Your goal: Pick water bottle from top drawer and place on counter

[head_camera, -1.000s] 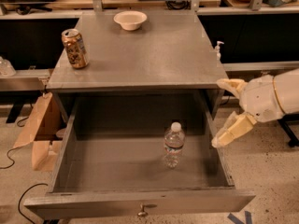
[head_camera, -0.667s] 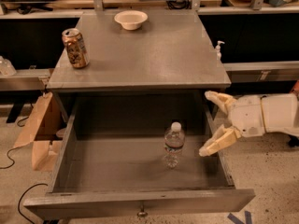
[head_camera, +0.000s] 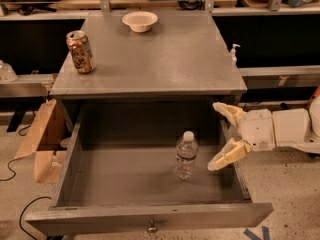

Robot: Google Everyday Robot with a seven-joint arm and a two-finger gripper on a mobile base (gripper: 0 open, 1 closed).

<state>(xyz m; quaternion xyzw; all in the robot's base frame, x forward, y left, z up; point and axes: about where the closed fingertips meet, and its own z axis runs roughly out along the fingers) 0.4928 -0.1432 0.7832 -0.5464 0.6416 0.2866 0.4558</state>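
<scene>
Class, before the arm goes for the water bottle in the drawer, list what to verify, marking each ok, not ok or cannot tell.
1. Drawer open: ok.
2. Water bottle upright, capped, alone on the drawer floor: ok.
3. End effector open, over the drawer's right side: ok.
4. End effector around the bottle: not ok, it is apart, beside it.
5. Bare counter space apart from can and bowl: ok.
6. End effector level with the bottle's middle: cannot tell.
</scene>
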